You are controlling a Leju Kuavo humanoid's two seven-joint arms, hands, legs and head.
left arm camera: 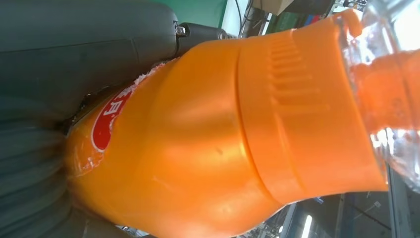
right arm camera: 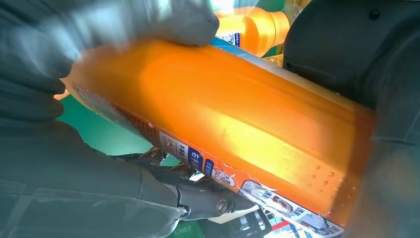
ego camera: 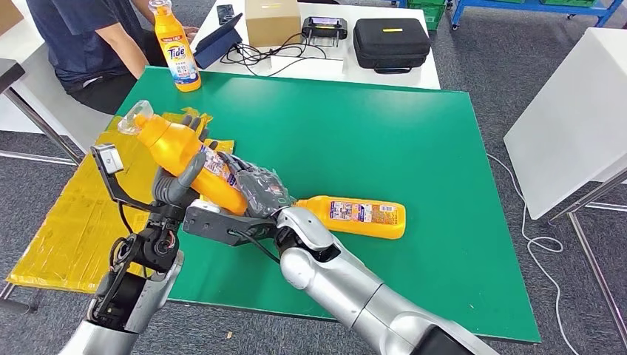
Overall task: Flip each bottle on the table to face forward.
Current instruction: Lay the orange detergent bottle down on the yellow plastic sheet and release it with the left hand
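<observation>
An orange detergent bottle [ego camera: 177, 144] with a clear cap [ego camera: 137, 118] hangs tilted above the green table [ego camera: 414, 133] near its left edge. My left hand [ego camera: 180, 177] grips its upper body, close to the neck [left arm camera: 213, 139]. My right hand [ego camera: 255, 191] holds the lower body [right arm camera: 223, 114], where a label strip shows along one side. A second orange bottle [ego camera: 362, 217] lies on its side on the table just right of my right wrist. A third bottle [ego camera: 176, 48] stands upright at the far left corner, its Tide label facing me.
A person [ego camera: 81, 37] sits behind the far left corner. A yellow sheet [ego camera: 66, 222] lies on the left part of the table. Behind stands a white table [ego camera: 333, 63] with a cardboard box [ego camera: 272, 21], a black case [ego camera: 390, 43] and cables. Another white table [ego camera: 569, 118] is at the right.
</observation>
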